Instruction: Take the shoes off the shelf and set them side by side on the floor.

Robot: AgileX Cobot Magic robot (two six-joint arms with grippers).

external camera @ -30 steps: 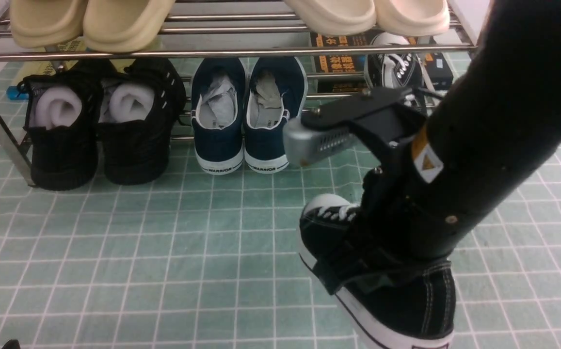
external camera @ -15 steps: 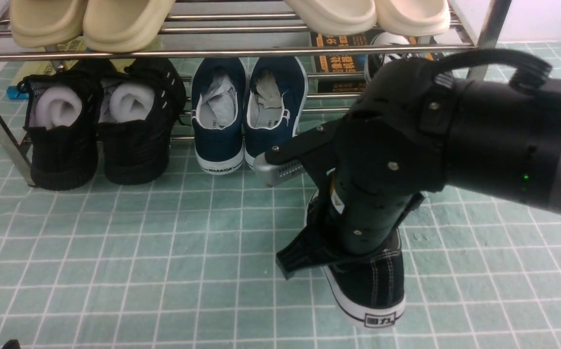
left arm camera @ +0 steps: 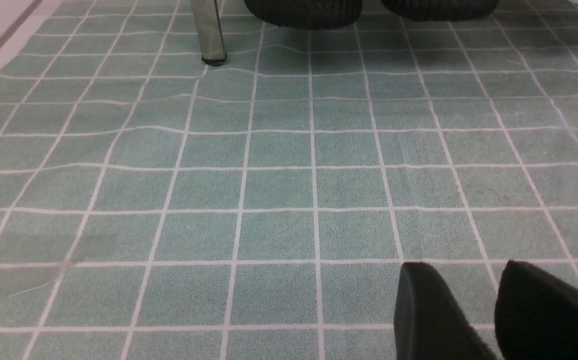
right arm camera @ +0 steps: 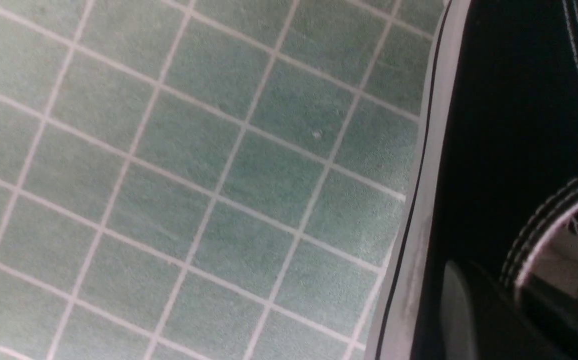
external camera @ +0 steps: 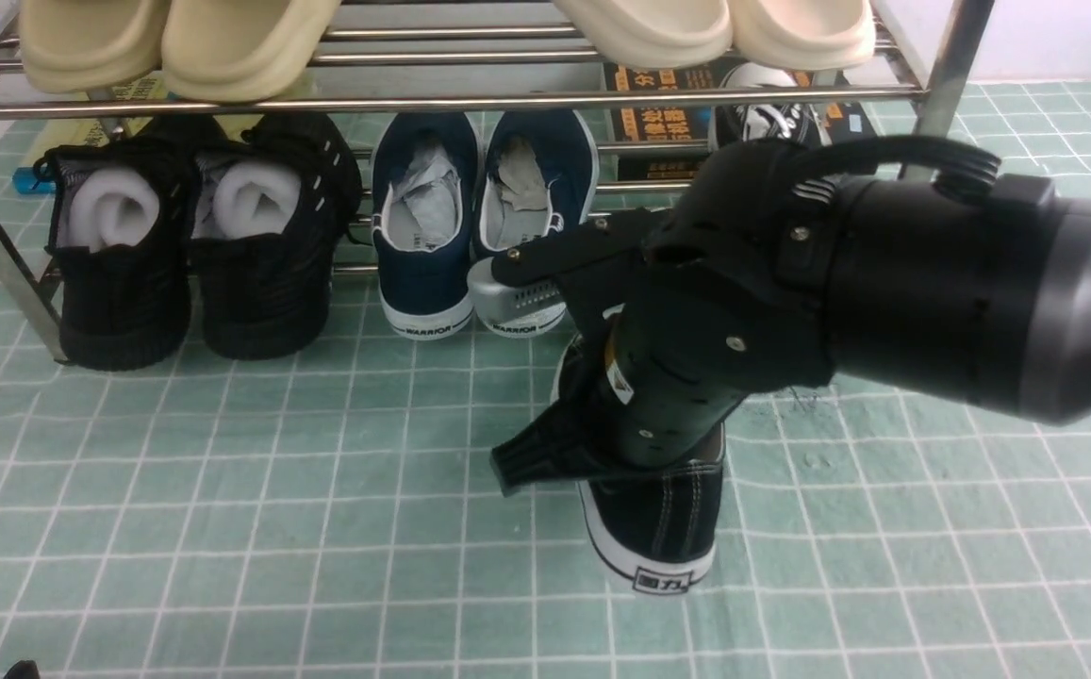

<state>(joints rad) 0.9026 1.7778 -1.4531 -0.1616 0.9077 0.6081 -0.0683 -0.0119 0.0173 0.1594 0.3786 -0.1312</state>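
Note:
One black canvas shoe [external camera: 658, 528] with a white sole points its heel at the front camera, low over the green gridded floor [external camera: 272, 490]; I cannot tell if the sole touches. My right gripper [external camera: 592, 453] is shut on its side wall. In the right wrist view one finger [right arm camera: 461, 310] lies outside the black canvas [right arm camera: 508, 125], and the other is inside the opening. The second shoe [external camera: 764, 121] stands on the lower tier of the chrome shelf [external camera: 413, 99], mostly hidden behind my right arm. My left gripper [left arm camera: 463, 290] hovers open over bare floor.
On the shelf's lower tier stand a black knit pair [external camera: 121, 273] stuffed with white foam and a navy pair [external camera: 427, 226]. Cream slippers [external camera: 177, 42] lie on the upper tier. A printed box [external camera: 668, 123] sits behind. A shelf leg [left arm camera: 209, 30] stands ahead of my left gripper.
My right arm has carried the shoe left and lower and turned it, so its heel now faces the camera. The left gripper has not moved.

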